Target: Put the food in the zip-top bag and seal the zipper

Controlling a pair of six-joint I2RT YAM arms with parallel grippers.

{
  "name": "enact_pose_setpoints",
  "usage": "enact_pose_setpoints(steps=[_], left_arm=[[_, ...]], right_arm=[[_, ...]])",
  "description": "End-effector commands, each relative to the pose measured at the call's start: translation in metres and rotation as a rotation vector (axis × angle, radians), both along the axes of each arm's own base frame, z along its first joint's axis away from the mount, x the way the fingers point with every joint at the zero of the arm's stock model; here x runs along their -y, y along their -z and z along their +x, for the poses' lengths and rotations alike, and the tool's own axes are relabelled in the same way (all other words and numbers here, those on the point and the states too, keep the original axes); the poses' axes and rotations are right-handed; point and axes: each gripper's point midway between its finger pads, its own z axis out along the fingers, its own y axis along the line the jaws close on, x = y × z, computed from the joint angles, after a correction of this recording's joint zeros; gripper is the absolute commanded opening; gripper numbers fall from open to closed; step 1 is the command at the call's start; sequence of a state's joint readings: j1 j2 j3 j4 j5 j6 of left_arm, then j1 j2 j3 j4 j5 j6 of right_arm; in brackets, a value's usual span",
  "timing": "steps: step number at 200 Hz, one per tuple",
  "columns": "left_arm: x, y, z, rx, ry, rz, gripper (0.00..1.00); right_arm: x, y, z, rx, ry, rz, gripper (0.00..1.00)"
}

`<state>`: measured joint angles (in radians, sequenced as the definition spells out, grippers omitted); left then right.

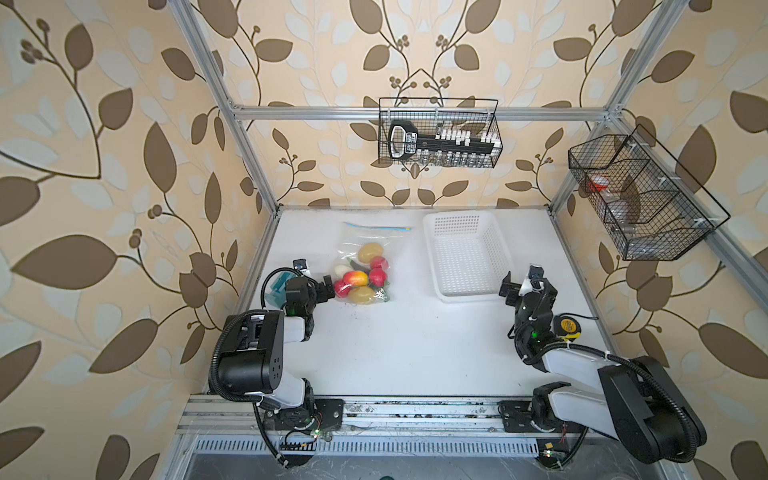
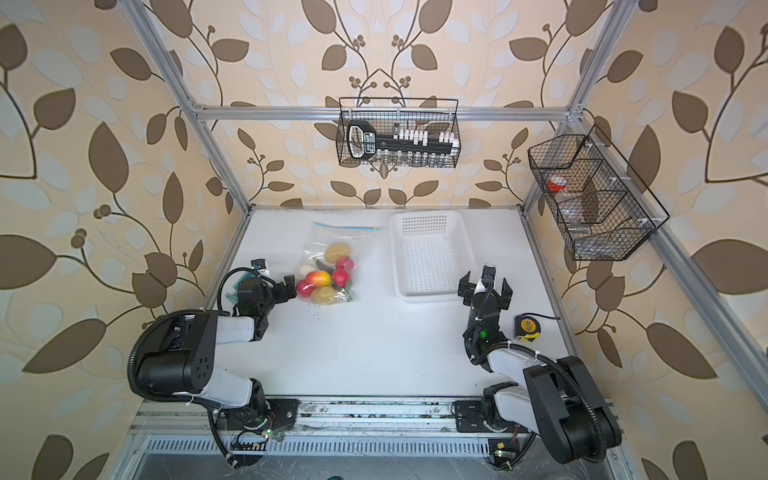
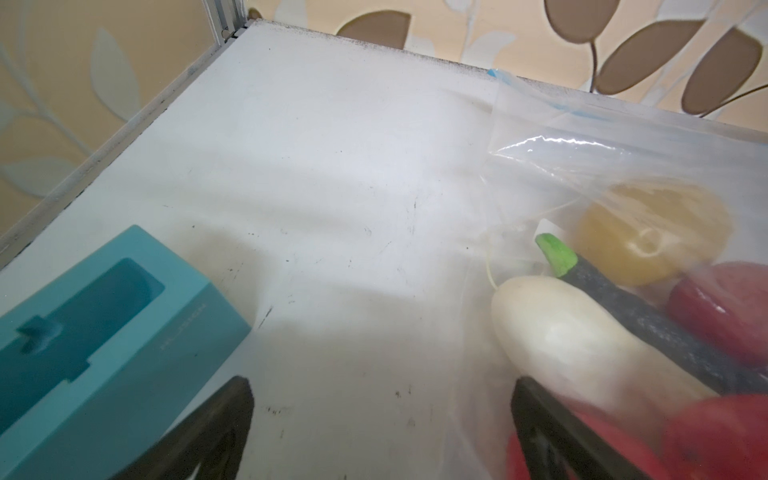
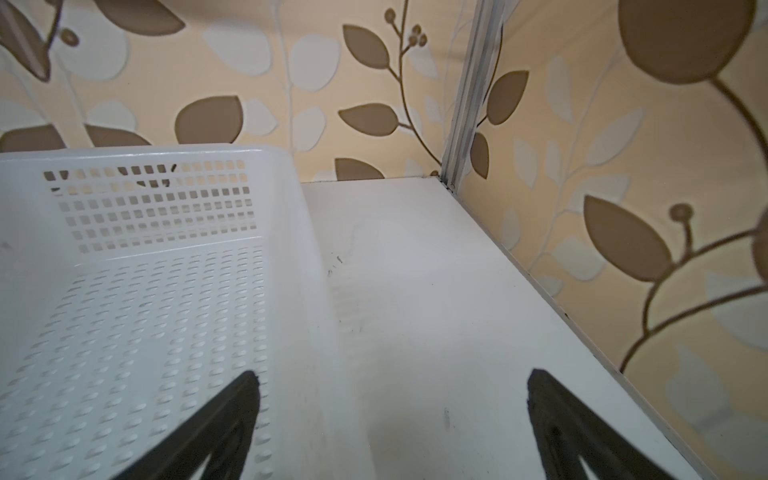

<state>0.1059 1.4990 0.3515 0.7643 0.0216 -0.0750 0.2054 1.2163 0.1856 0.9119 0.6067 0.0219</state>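
The clear zip-top bag (image 1: 358, 249) (image 2: 320, 251) lies on the white table left of centre. The food (image 1: 363, 276) (image 2: 326, 274) is bunched inside its near end. The blue zipper (image 1: 376, 227) (image 2: 345, 226) runs along the bag's far edge. My left gripper (image 1: 329, 286) (image 2: 292, 286) is open at the bag's near-left side, beside a red fruit. In the left wrist view the left gripper (image 3: 384, 401) has bare table between its fingers, with the bag (image 3: 623, 145), a white vegetable (image 3: 561, 340) and the eggplant (image 3: 623, 307) beside one finger. My right gripper (image 1: 521, 286) (image 2: 484, 286) (image 4: 390, 395) is open and empty.
A white perforated basket (image 1: 434, 249) (image 2: 399, 249) (image 4: 166, 153) stands right of the bag, and its near right corner is by the right gripper. A teal block (image 3: 95, 324) (image 1: 276, 289) sits beside the left wrist. A yellow tape measure (image 1: 567, 326) (image 2: 528, 326) lies at the right edge. Wire baskets (image 1: 440, 133) hang on the walls.
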Motion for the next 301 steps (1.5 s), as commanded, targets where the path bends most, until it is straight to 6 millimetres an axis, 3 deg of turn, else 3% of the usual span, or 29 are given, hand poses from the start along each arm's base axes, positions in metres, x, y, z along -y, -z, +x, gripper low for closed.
enact_pose_setpoints(steps=[1,76,96,301], left_arm=[[-0.003,-0.009,0.007,0.023,-0.008,0.013,0.99],[-0.003,-0.010,0.007,0.029,-0.009,0.015,0.99],[-0.003,-0.010,0.007,0.028,-0.010,0.014,0.99],[-0.004,-0.010,0.007,0.021,-0.011,0.014,0.99]], right_arm=[[0.010,0.002,-0.005,0.044,0.006,0.031,1.00],[-0.003,0.013,0.006,0.018,-0.140,0.059,1.00],[0.002,0.022,0.010,-0.007,-0.107,0.068,1.00],[-0.001,0.023,0.013,-0.013,-0.150,0.074,1.00]])
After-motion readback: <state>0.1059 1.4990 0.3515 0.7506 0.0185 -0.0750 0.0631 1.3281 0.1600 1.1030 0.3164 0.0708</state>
